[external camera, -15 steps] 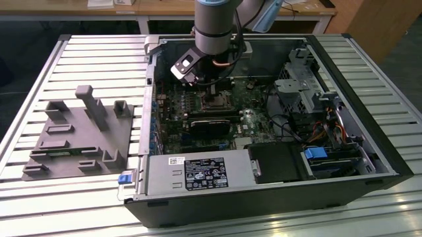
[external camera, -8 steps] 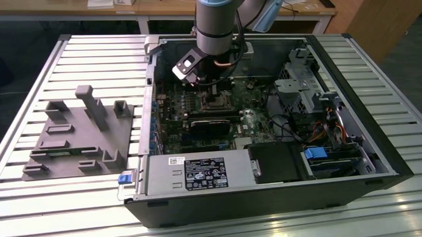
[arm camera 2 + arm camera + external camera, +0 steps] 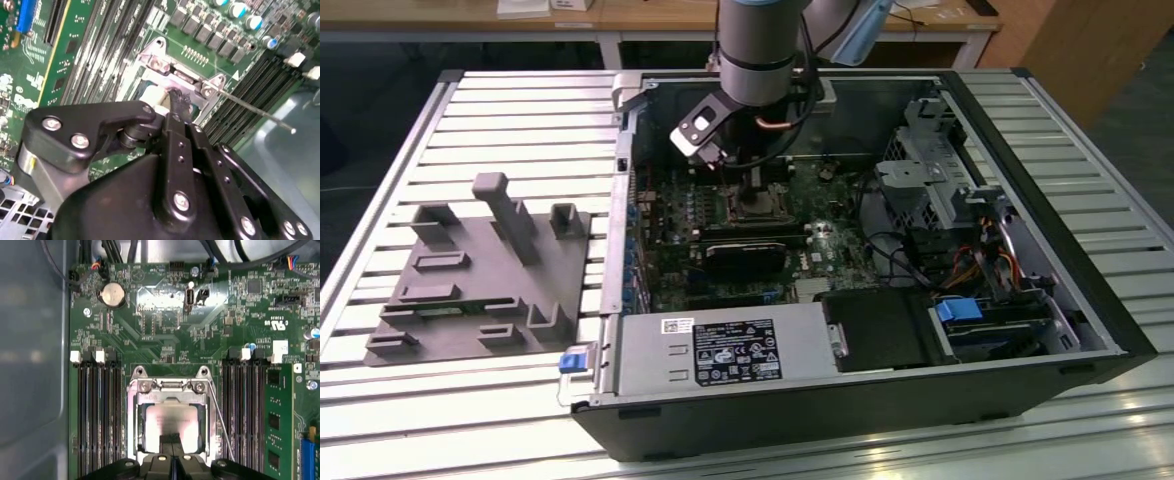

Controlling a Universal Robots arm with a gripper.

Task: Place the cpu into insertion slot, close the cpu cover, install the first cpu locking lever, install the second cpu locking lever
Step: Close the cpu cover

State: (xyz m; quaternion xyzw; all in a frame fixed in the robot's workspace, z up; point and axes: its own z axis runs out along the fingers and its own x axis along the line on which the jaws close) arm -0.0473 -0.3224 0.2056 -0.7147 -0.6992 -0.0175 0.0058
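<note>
The claw (image 3: 172, 440) is closed on nothing, its tips at the edge of the cpu (image 3: 170, 415). A thin lever (image 3: 221, 422) lies slanted just beside the cpu cover (image 3: 133, 415).

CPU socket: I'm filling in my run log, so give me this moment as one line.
cover: down over cpu | gripper: shut, tips at cover's edge | lever: thin rod angled away, looks unlatched

cpu (image 3: 170, 421) beneath cpu cover (image 3: 132, 425)
</note>
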